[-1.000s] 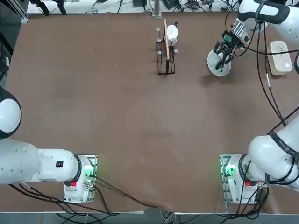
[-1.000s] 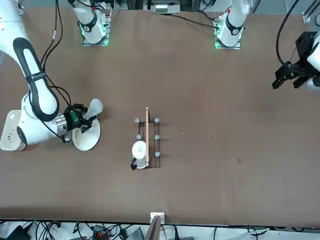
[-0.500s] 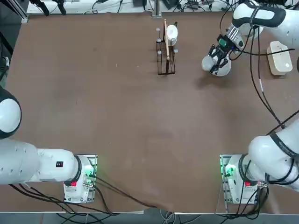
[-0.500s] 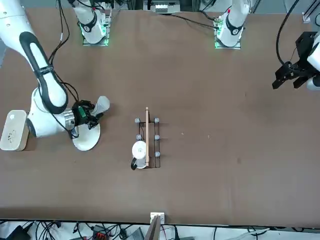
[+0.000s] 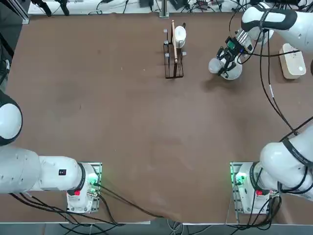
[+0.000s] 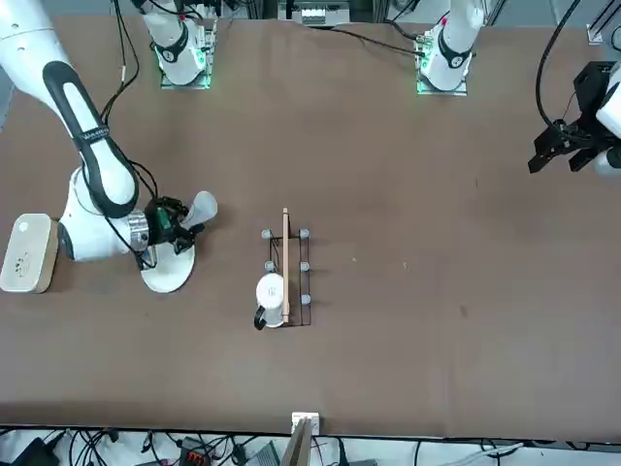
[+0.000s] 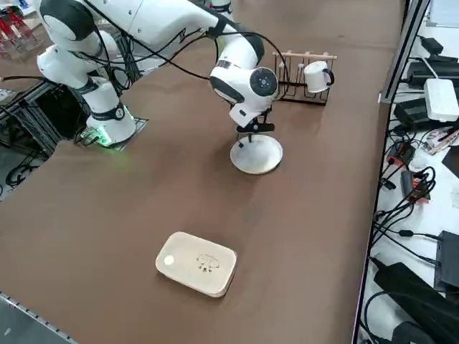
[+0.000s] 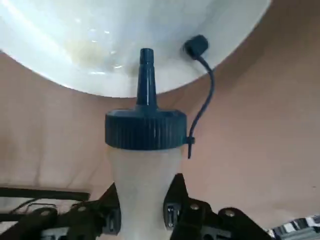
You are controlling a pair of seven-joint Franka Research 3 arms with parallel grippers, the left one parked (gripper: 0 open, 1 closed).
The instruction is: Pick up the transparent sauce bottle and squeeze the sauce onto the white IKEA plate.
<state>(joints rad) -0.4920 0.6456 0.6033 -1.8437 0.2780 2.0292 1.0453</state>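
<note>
While the overhead view looks down on the table point(image 5: 122, 122), the right gripper point(image 5: 226, 58) sits over the near-left edge of the plate point(image 5: 234, 72), clenched on the bottle point(image 5: 215, 64). From the front, the bottle point(image 6: 201, 208) juts out tilted above the plate point(image 6: 167, 270), with a mug rack point(image 6: 286, 277) well apart. From the side, the gripper point(image 7: 247, 133) hangs just above the plate point(image 7: 257, 155), a white box point(image 7: 196, 263) nearer the camera. At the wrist, the fingers point(image 8: 176, 197) pinch the bottle point(image 8: 142, 187), its blue nozzle point(image 8: 146, 75) aimed at the plate point(image 8: 125, 35).
</note>
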